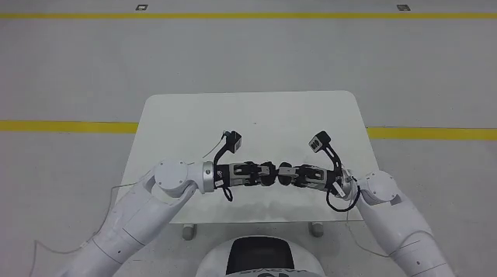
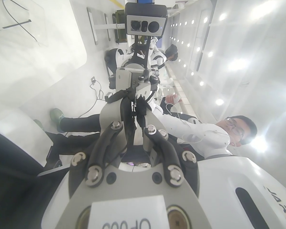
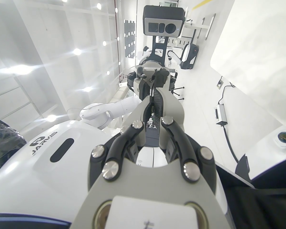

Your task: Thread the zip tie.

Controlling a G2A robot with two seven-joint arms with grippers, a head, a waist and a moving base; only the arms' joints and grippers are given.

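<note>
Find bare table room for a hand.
Far half of the table, back edge to wrist cameras, looks bare from above; so do both side strips. Crowded over the middle, where the grippers meet. Left wrist view shows thin black zip ties lying somewhere on it.

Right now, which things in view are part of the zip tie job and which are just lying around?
Job:
- left gripper, shut
- right gripper, shut, tip to tip with the left one over the table
- thin black strips on the table, probably zip ties

Lying about:
- power brick
- yellow floor line
</note>
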